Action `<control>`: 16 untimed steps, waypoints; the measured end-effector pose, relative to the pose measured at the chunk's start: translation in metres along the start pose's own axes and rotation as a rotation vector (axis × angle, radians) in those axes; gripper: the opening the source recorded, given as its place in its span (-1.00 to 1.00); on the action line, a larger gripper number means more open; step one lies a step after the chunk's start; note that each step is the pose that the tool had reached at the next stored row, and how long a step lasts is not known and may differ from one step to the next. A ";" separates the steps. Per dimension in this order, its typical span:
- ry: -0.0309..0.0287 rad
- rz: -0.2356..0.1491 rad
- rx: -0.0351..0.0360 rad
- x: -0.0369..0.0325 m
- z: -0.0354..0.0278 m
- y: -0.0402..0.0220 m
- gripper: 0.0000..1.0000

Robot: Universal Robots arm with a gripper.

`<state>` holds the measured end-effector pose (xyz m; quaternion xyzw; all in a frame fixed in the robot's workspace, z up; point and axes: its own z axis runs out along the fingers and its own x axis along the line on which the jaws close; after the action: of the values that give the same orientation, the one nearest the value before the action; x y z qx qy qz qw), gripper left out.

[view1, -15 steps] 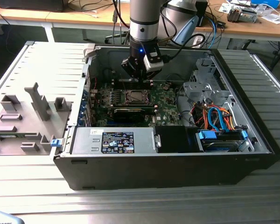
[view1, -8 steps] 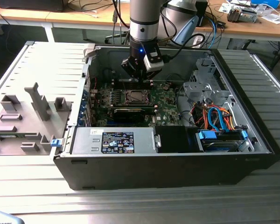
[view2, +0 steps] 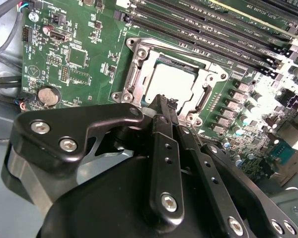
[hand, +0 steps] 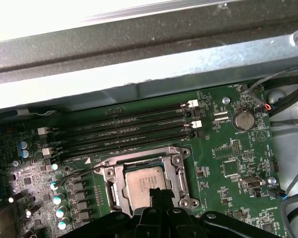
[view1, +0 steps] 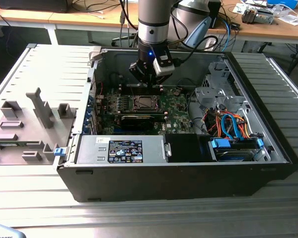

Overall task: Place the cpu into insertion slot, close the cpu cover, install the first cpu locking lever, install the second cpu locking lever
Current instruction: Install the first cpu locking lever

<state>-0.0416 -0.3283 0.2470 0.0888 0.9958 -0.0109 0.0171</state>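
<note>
- Second wrist view: the cpu [view2: 175, 83] lies flat in the insertion slot [view2: 139, 79], its pale metal face showing through the square window of the cpu cover [view2: 201, 74]; the cover appears to lie down over the chip's edges, not raised
- First wrist view agrees: the cpu [hand: 146, 179] is seated inside the silvery frame of the cover [hand: 109, 174], slot and chip square to each other on the green motherboard [hand: 228, 148]
- A thin wire-like lever [hand: 79, 171] runs out from one side of the socket frame toward a row of capacitors; whether it is latched I cannot tell
- Gripper [view2: 165, 105] hangs just above one edge of the socket; the fingers [view2: 161, 129] look pressed together with nothing between them, clenched on air; its tip overlaps the near rim of the cover in both wrist views
- Exterior view: the arm reaches down into the open computer case [view1: 268, 148], the gripper [view1: 148, 79] poised over the socket [view1: 143, 103]; memory slots [hand: 124, 130] and a coin cell battery [hand: 245, 119] sit beside the socket; power supply [view1: 121, 148] and drive cage with orange and blue cables [view1: 233, 130] lie well apart
- Judged step: chip placed, cover down; the levers look to be the work in hand; pressing one would call for a narrow closed tip set squarely on the lever, clear of the chip face
</note>
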 end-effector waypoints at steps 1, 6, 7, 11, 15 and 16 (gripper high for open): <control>-0.0001 -0.001 0.0000 0.0000 0.0000 0.0000 -0.79; -0.0002 -0.006 -0.0002 0.0000 0.0000 0.0000 -0.79; -0.0002 -0.007 -0.0002 0.0000 0.0000 0.0000 -0.79; -0.0002 -0.011 -0.0004 0.0000 0.0000 0.0000 -0.79; -0.0003 -0.015 -0.0005 0.0000 0.0000 0.0000 -0.79; -0.0003 -0.016 -0.0006 0.0000 0.0000 0.0000 -0.79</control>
<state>-0.0416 -0.3283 0.2471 0.0809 0.9965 -0.0108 0.0172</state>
